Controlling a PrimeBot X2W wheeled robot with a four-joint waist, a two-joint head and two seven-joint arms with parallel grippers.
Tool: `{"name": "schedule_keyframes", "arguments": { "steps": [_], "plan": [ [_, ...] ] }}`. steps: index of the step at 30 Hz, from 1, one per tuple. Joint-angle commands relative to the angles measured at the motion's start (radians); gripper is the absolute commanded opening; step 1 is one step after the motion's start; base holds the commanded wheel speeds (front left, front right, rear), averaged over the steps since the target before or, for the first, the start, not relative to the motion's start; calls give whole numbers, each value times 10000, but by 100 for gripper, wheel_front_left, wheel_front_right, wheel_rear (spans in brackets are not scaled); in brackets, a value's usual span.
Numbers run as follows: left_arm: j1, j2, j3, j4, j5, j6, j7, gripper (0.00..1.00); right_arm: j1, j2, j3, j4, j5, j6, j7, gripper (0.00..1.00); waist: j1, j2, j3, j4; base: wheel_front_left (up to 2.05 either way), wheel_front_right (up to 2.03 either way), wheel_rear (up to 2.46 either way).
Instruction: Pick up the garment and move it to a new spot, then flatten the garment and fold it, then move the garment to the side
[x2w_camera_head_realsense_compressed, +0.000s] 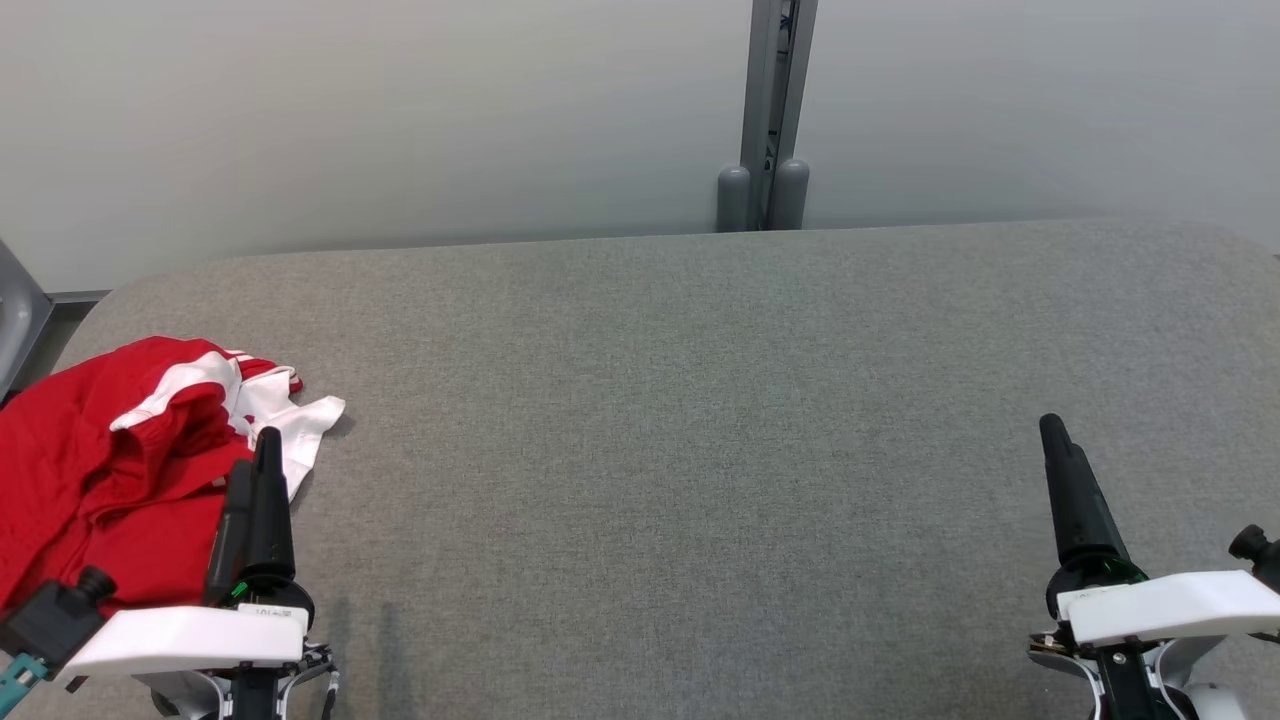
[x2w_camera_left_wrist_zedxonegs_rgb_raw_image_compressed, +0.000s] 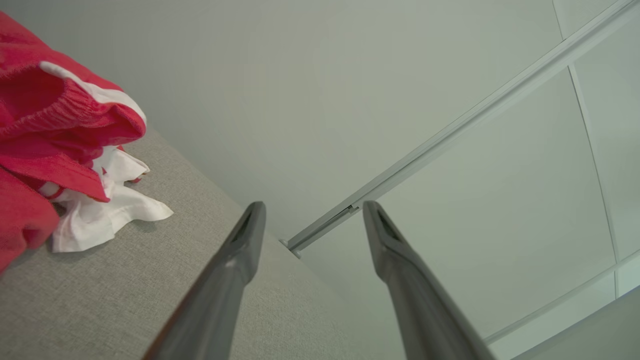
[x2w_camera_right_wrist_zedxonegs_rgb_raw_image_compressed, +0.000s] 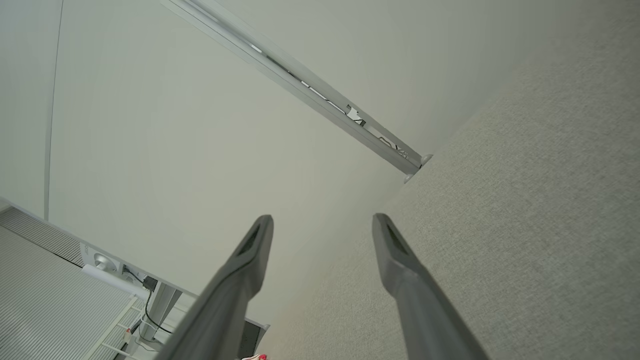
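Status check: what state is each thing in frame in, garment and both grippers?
garment: crumpled heap, unfolded, at the left end of the table.
left gripper: open, empty, beside the garment.
right gripper: open, empty, over bare table.

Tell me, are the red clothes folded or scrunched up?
Scrunched up: the red garment lies in a wrinkled heap on the grey surface.

Grey fabric-covered table (x2w_camera_head_realsense_compressed: 700, 400) lying broad across the head view, its far corners rounding off. Pale wall (x2w_camera_head_realsense_compressed: 400, 120) standing behind it. Grey post (x2w_camera_head_realsense_compressed: 775, 90) running up the wall, with two rounded caps (x2w_camera_head_realsense_compressed: 762, 195) sitting at its foot by the table's far edge.
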Motion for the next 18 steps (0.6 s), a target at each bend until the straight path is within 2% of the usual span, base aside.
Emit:
{"name": "schedule_keyframes", "arguments": {
  "steps": [1,18],
  "plan": [
    [-215,92,1,-173,453,-10,-87,100,-234,-96,38,-208,-452,13,-124,100,0,0,1,1,0,0,0],
    [-80,80,163,-211,3963,-13,-602,100,-301,-120,447,-207,-3838,16,-640,100,0,0,-23,-27,0,0,0]
  ]
}}
